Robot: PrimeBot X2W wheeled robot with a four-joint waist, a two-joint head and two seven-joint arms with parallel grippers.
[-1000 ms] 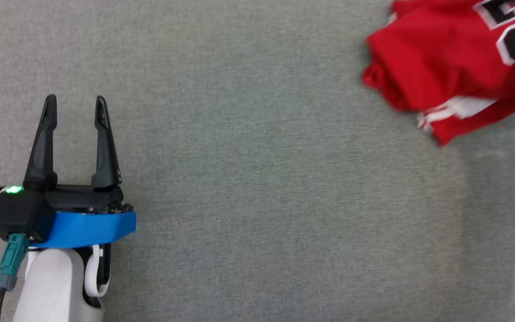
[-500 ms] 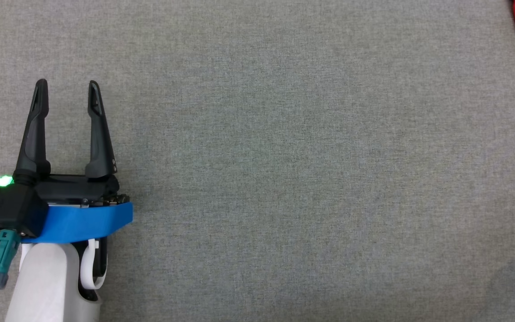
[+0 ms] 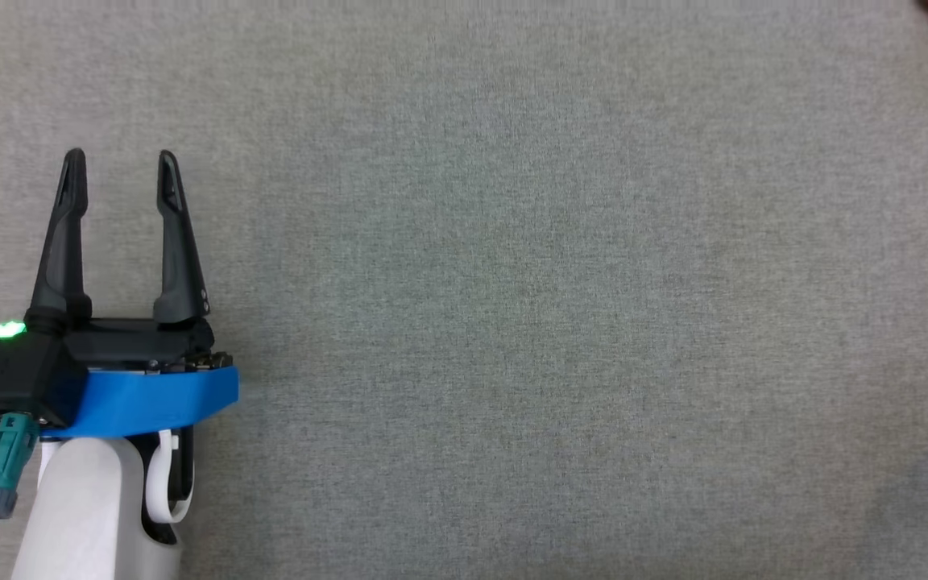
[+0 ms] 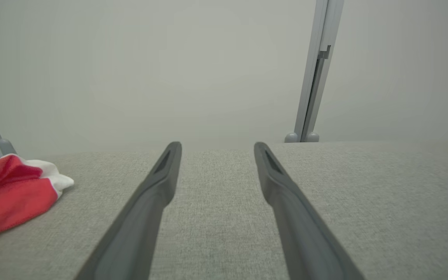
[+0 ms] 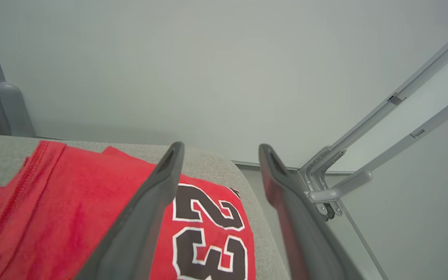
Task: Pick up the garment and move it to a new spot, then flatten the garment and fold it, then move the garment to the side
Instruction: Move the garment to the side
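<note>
Grey woven surface [image 3: 512, 322], wide and flat. Red jersey [image 5: 72, 202] bunched at the right side of it, close to a rounded corner, black number 23 with white outline facing up; just a red scrap at the top right corner of the head view. Right gripper [image 5: 218, 147] above the jersey, fingers spread apart, nothing pinched between. Left gripper [image 3: 119, 157] low left in the head view, well apart from the jersey, fingers likewise spread over bare fabric. Small green light [image 3: 6, 329] lit on that wrist.
</note>
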